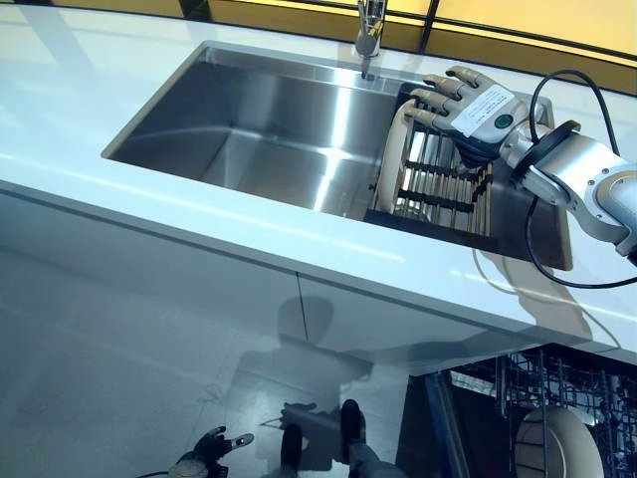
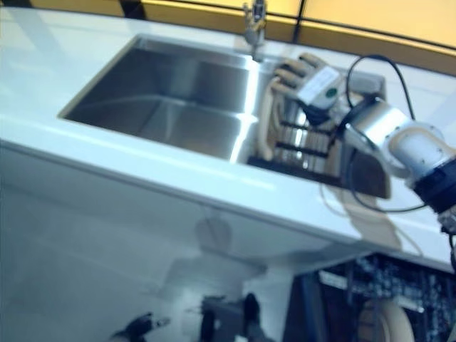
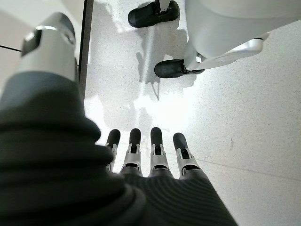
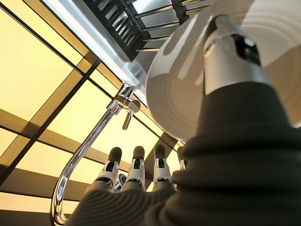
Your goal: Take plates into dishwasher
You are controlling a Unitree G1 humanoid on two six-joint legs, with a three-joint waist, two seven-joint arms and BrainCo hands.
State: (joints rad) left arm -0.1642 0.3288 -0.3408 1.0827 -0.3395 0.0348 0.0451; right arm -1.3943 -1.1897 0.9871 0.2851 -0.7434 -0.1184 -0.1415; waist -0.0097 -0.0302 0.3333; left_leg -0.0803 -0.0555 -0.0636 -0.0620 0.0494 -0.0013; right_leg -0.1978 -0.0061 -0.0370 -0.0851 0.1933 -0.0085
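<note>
A white plate (image 1: 389, 159) stands on edge at the left end of a dark drying rack (image 1: 443, 199) in the right part of the sink. My right hand (image 1: 476, 106) hovers over the rack's far end. Its fingers (image 4: 135, 172) reach fairly straight past the plate's top rim, and its thumb (image 4: 230, 61) lies against the plate's face (image 4: 183, 89). My left hand (image 1: 204, 453) hangs low near the floor, fingers (image 3: 157, 150) straight and holding nothing. A second white plate (image 1: 557, 438) sits in the open dishwasher rack (image 1: 562, 383) at the lower right.
The steel sink basin (image 1: 249, 129) lies left of the rack, with a chrome faucet (image 1: 368, 35) behind it. A white countertop (image 1: 149, 204) runs along the front. The dishwasher stands open below the counter's right end.
</note>
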